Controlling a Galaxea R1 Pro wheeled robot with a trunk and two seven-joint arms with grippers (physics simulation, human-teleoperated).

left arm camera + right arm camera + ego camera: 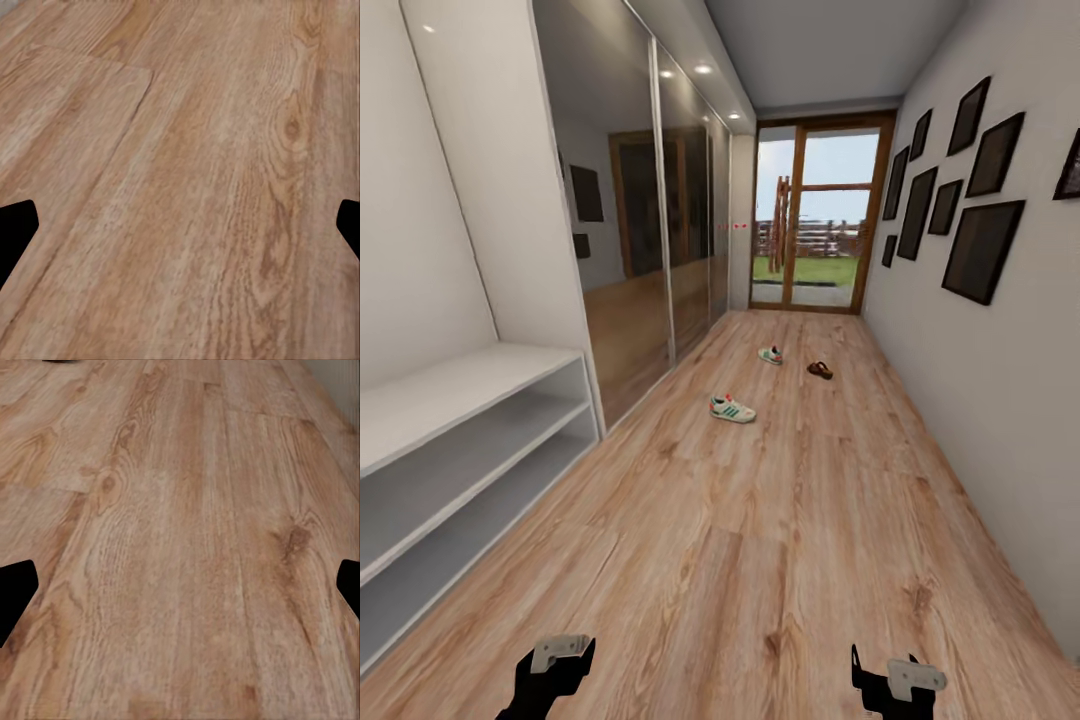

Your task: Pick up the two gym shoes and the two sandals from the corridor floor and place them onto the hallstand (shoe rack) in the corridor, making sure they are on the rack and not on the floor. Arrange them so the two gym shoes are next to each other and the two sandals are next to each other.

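Three items of footwear are seen lying on the corridor floor [780, 520] in the head view. One gym shoe [732, 409], white with green stripes, is located mid-corridor, nearer the mirrored wardrobe doors [650, 260]. A second gym shoe [771, 355] is positioned farther down the corridor, and a dark brown sandal [820, 370] is placed just beside it, toward the wall of dark picture frames [980, 250]. All three are well apart from the hallstand [450, 400], whose pale top and two open shelf slots are shown at the left, and which carries no shoes. A glazed door [815, 215] closes the far end of the corridor.

The left hand [560, 660] and the right hand [900, 685] are held low over the floor. In the wrist views the fingers [16, 229] of the left hand and the fingers [16, 589] of the right hand are spread wide, with only bare planks between them; nothing is gripped by either.
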